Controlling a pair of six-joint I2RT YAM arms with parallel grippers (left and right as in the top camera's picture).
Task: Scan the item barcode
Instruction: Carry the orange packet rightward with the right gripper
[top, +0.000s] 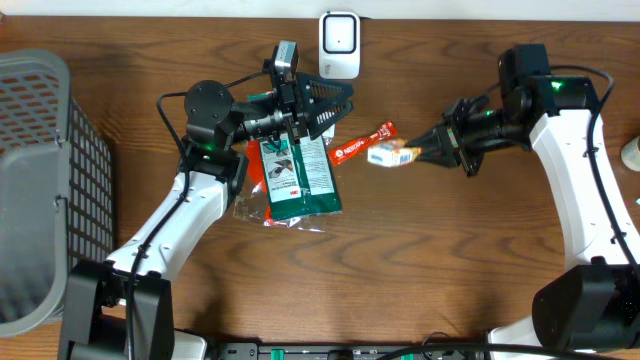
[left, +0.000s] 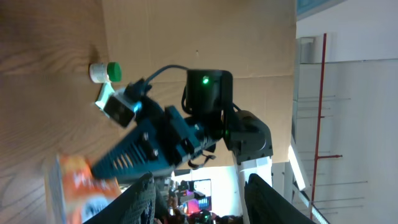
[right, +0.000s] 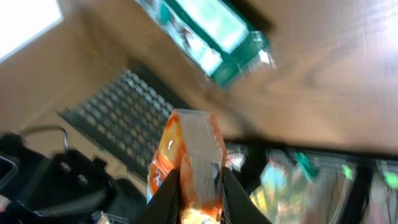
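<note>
Right gripper (top: 418, 155): pinched tight on orange-and-white packet (top: 390, 155), held between both arms, near white scanner (top: 340, 45). Left gripper (top: 338, 105): fingers spread, grasping nothing, above green pouch (top: 300, 185). Plain from overhead, not from left wrist: scanner, grey basket (top: 40, 190). Clear from left wrist: small green-capped bottle (left: 104, 71) behind right arm.

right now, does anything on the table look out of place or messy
Nothing looks spilled or broken. The green packet lies crooked on top of a crumpled clear wrapper. A red sachet lies loose and slanted just beside it. It is untidy rather than damaged.
</note>
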